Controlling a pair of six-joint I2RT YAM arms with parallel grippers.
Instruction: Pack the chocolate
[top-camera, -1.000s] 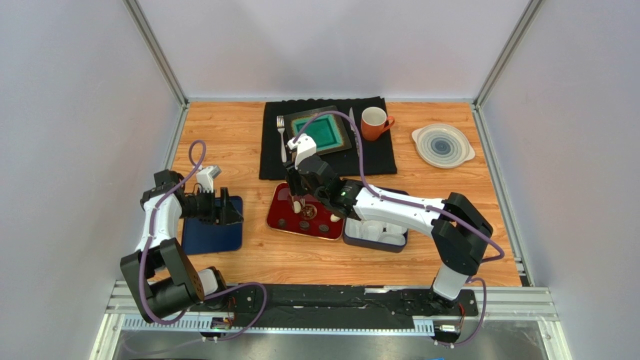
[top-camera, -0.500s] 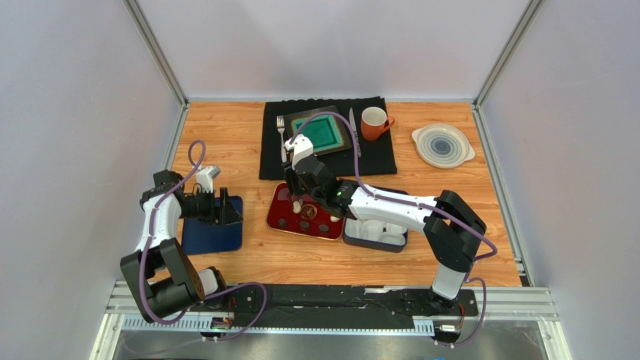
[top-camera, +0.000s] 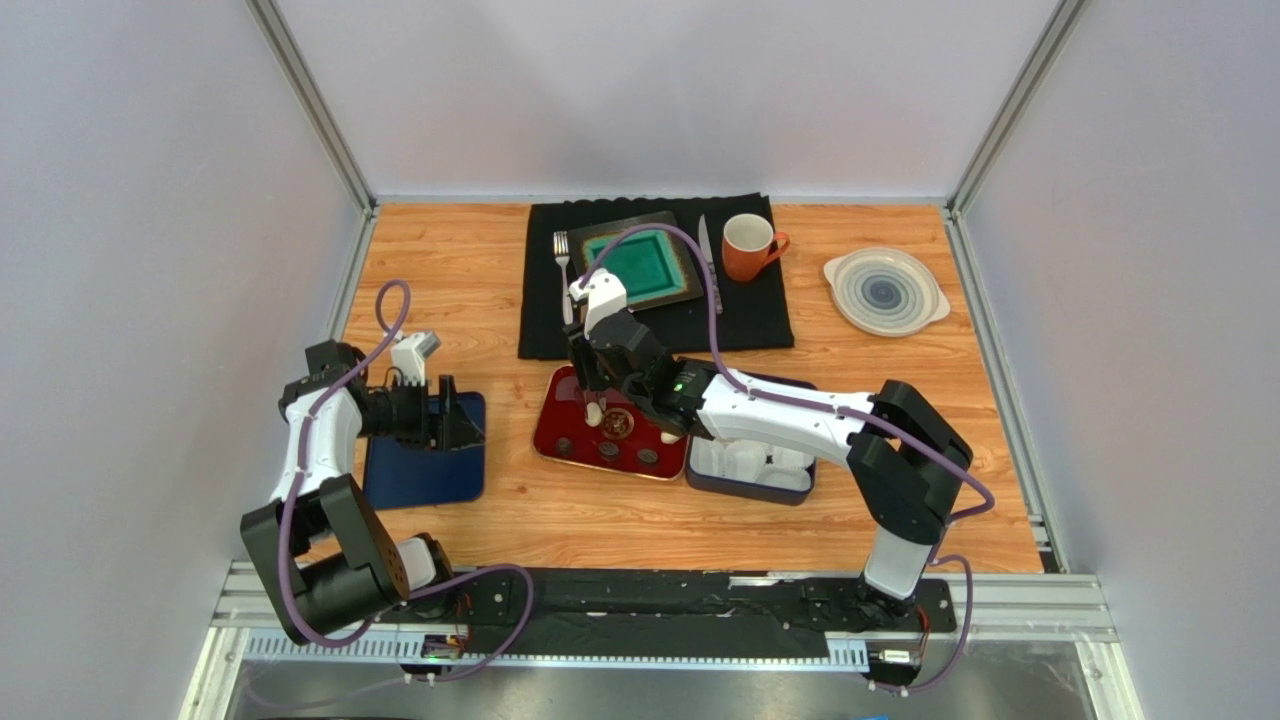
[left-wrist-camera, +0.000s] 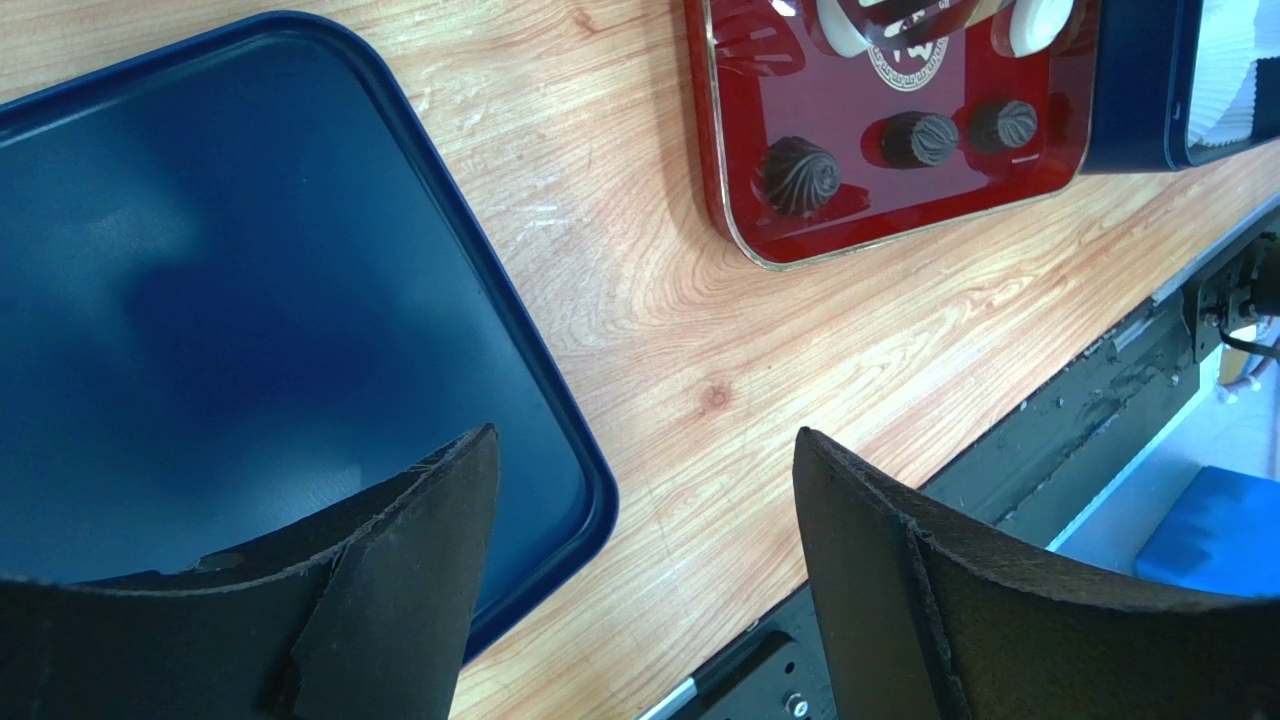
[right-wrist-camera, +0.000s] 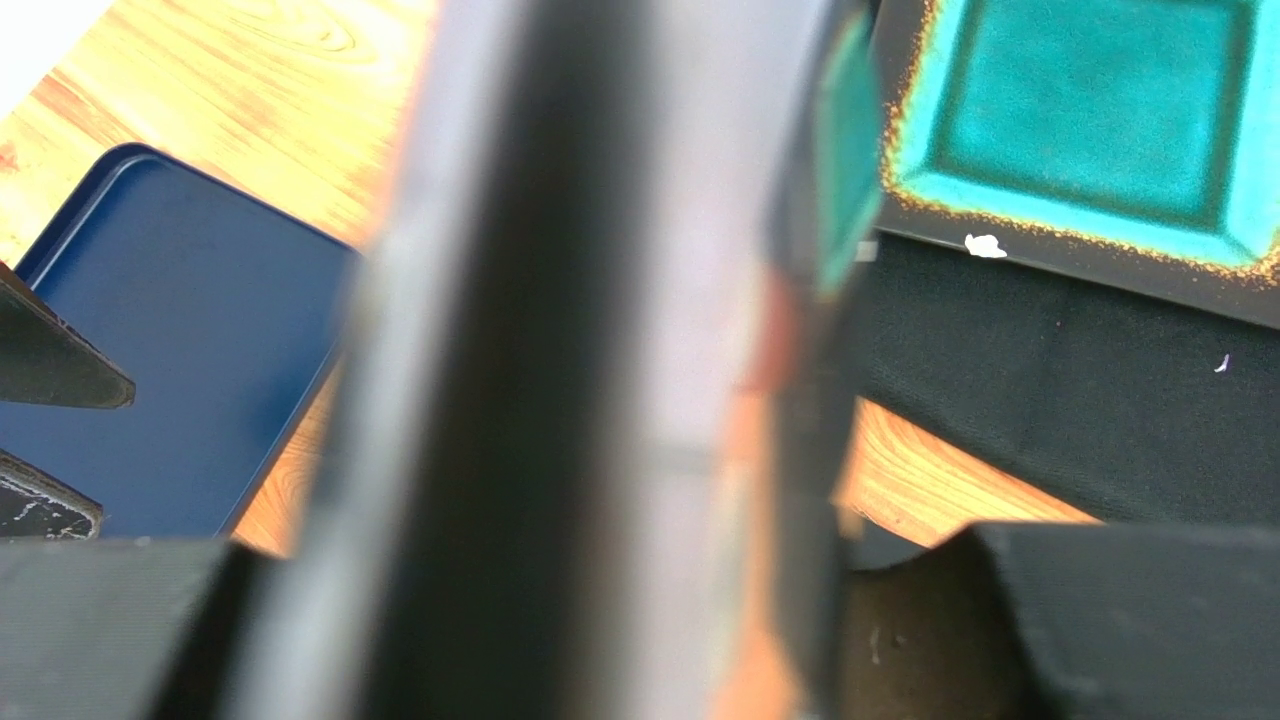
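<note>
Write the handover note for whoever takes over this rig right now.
Left gripper: open and empty, over the edge of the blue tray.
Right gripper: held well above the red tray's back edge. Its wrist view is blocked, but it is part open.
Chocolate: three dark pieces and a few white pieces lie on the red tray.
Navy box with white paper cups sits against the red tray's right side.
Done: no chocolate shows in the cups, though the arm hides part of the box.
Left: probably every piece on the red tray goes into the cups.
</note>
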